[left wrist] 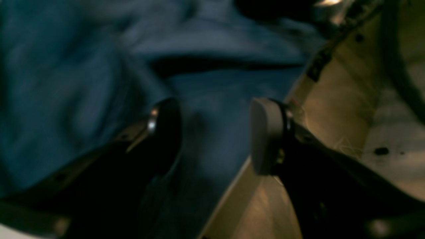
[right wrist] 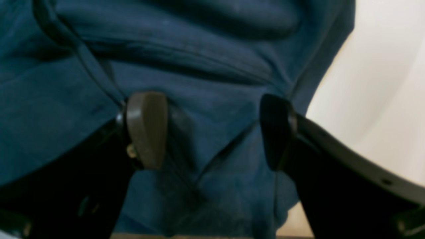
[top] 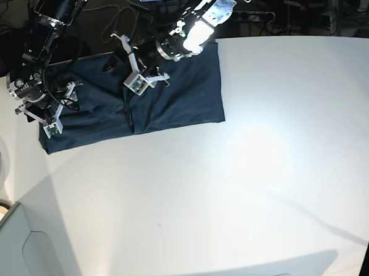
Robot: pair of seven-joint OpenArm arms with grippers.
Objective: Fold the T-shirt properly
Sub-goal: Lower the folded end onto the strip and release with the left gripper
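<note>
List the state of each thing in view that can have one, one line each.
T-shirt: lying on the table, partly folded into a rough rectangle, with wrinkles and a fold ridge.
Left end effector: open, over the shirt's edge, nothing between its pads.
Right end effector: open, over the shirt near its edge, holding nothing.
Table: white, bearing the shirt at its far left.

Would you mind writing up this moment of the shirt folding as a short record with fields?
garment: T-shirt, dark navy, lying in a wide rectangle with wrinkles
surface: white table, shirt at its far left part
left gripper: open, jaws over the shirt near its edge
right gripper: open, jaws over the cloth at the shirt's end
held: nothing between either pair of jaws
fold state: partly folded, not yet compact
</note>
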